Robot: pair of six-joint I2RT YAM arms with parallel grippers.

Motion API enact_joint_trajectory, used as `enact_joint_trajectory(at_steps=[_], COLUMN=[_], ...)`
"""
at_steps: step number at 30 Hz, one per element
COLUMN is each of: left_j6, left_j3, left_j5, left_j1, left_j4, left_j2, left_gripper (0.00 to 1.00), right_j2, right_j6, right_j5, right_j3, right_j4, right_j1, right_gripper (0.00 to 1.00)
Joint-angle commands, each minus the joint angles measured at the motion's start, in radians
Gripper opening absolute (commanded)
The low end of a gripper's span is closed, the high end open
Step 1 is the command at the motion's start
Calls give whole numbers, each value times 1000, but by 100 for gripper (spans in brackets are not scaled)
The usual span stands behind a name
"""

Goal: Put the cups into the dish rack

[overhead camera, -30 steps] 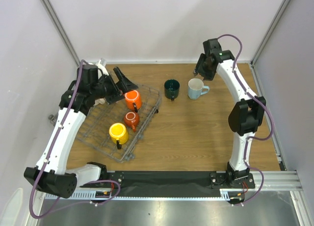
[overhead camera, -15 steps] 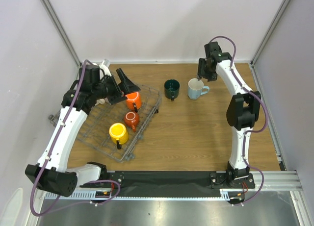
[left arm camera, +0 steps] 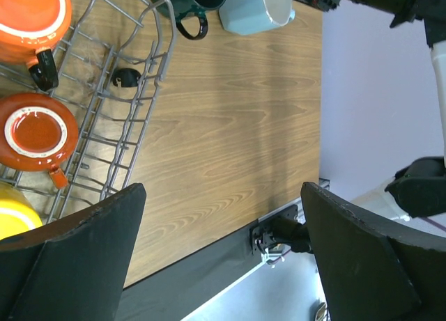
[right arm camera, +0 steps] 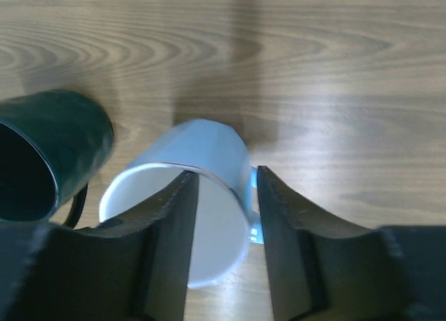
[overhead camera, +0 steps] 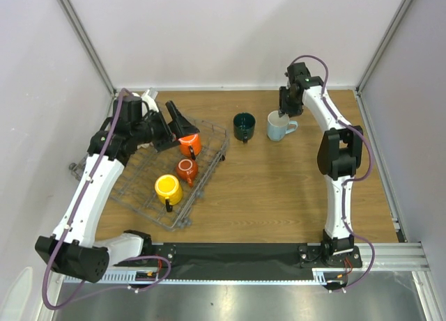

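Observation:
The wire dish rack (overhead camera: 209, 136) sits at the left and holds several cups, among them an orange one (overhead camera: 189, 143), a small red-orange one (overhead camera: 185, 169) and a yellow one (overhead camera: 168, 189). A dark green cup (overhead camera: 244, 126) and a light blue cup (overhead camera: 278, 127) stand on the table to its right. My right gripper (overhead camera: 281, 114) is down at the light blue cup (right arm camera: 202, 147). It (right arm camera: 226, 173) is open, one finger inside the rim, the other outside by the handle with a gap to the wall. My left gripper (overhead camera: 178, 131) hovers wide open over the rack's back edge, holding nothing.
In the left wrist view the rack's (left arm camera: 132, 105) right wall borders bare wooden table, with the black front strip (left arm camera: 209, 265) beyond. The dark green cup (right arm camera: 56, 147) lies close to the left of the light blue one. White walls enclose the table at the back and sides.
My right gripper has come down onto the light blue cup's rim, and its jaws have narrowed. The left arm has shifted only slightly over the rack.

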Motion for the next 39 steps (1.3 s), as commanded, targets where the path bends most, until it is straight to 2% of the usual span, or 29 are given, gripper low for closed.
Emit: enact_joint_trajectory(at_steps=[1, 2, 3, 5, 9, 17, 21, 25, 27, 29, 30, 31, 32, 35, 39], left_j6=[26, 26, 26, 25, 7, 37, 82, 146, 108, 59, 1, -18, -27, -26, -75], left_j3=[-17, -19, -19, -19, -19, 75, 142, 214, 210, 208, 196, 196, 214, 236, 185], left_j5=[35, 37, 49, 64, 124, 164, 192, 222, 311, 404, 426, 441, 442, 443, 468], left_j1=[-5, -5, -5, -5, -5, -86, -143, -191, -195, -195, -195, -195, -197, -206, -214], left_j4=[15, 16, 24, 34, 89, 208, 298, 309, 399, 467, 578, 609, 631, 669, 830], left_j2=[-39, -42, -46, -45, -33, 30, 59, 121, 150, 168, 177, 180, 187, 197, 171], left_gripper=[99, 100, 100, 100, 100, 100, 100, 100, 100, 100, 100, 100, 100, 100, 100], right_j2=[44, 50, 58, 56, 27, -236, -379, -517, -614, -674, -732, -754, -772, -806, -833], right_j6=[10, 17, 33, 42, 89, 329, 467, 646, 743, 939, 1012, 1081, 1184, 1242, 1306], right_j5=[-37, -46, -67, -66, -101, -383, -657, -844, -923, -1004, -1026, -1045, -1066, -1089, -1097], right_j3=[63, 67, 67, 70, 86, 43, -41, -172, -299, -455, -500, -544, -574, -594, -601], right_j4=[14, 10, 6, 1, -29, -45, 10, 104, 234, 456, 543, 699, 745, 797, 860], right_j1=[0, 2, 0, -3, -20, -95, -156, -185, -186, -187, -184, -184, -182, -158, -114], right_gripper=[42, 40, 25, 22, 0, 0, 0, 0, 0, 0, 0, 0, 0, 0, 0])
